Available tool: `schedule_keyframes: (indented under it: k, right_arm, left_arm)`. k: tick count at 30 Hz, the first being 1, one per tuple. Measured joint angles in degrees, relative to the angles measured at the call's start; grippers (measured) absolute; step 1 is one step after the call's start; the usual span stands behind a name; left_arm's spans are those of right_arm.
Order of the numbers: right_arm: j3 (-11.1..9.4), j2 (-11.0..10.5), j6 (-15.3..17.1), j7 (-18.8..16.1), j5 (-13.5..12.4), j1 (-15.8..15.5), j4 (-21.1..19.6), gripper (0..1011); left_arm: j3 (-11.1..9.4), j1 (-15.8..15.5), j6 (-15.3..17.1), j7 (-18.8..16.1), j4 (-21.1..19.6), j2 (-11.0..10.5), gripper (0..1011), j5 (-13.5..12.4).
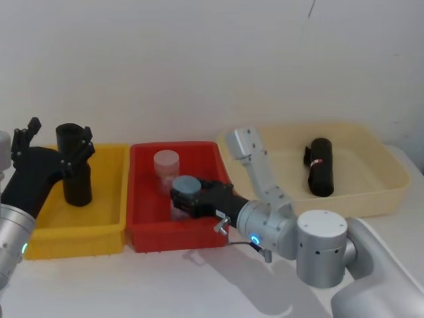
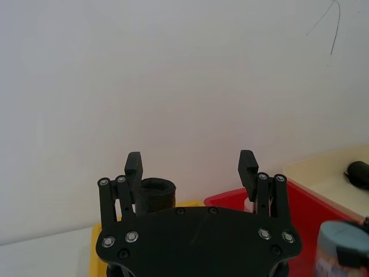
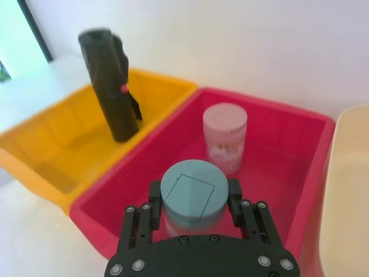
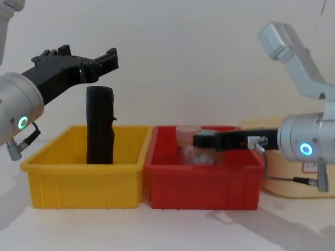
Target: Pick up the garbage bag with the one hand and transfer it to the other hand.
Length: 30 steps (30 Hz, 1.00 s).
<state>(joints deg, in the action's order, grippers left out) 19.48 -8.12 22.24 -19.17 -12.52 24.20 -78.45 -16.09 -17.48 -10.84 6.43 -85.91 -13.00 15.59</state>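
Left end effector [image 4: 104, 60], fingers spread wide and empty, hovers above the upright garbage bag [image 4: 99, 125] in the yellow bin [image 4: 84, 180]. Right end effector [image 3: 193, 202] clamps a blue-capped jar [image 3: 191, 196] in the red bin [image 3: 288, 173].

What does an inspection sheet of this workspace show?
Surface: white table.
Job's things: tall black bag roll upright in yellow plastic bin.
Clutter: pink-lidded jar, blue-lidded jar in red plastic bin; second black roll lying in cream bin.
Grippers: left gripper open over upright roll; right gripper at blue-lidded jar.
Cables: thin cable by right wrist.
Surroundings: plain white wall.
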Motion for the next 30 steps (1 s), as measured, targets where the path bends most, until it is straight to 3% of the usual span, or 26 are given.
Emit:
schedule_keyframes:
  k: [6, 16, 25, 30]
  right_arm:
    - [-2.0, 0.7, -0.9, 0.2, -2.0, -0.1, -1.7, 661]
    - [-5.9, 1.3, -5.4, 2.5, -3.9, 0.8, -3.3, 661]
    - [-8.5, 0.8, -9.5, 5.4, -3.6, 2.4, -2.1, 663]
    - [-9.5, 0.0, -12.2, 7.4, -1.9, 3.5, -0.2, 660]
  left_arm:
    - [0.0, 0.0, 0.0, 0.0, 0.0, 0.0, 1001, 0.0]
    - [0.0, 0.0, 0.0, 0.0, 0.0, 0.0, 1001, 0.0]
    - [0.0, 0.0, 0.0, 0.0, 0.0, 0.0, 1001, 0.0]
    - [0.0, 0.0, 0.0, 0.0, 0.0, 0.0, 1000, 0.0]
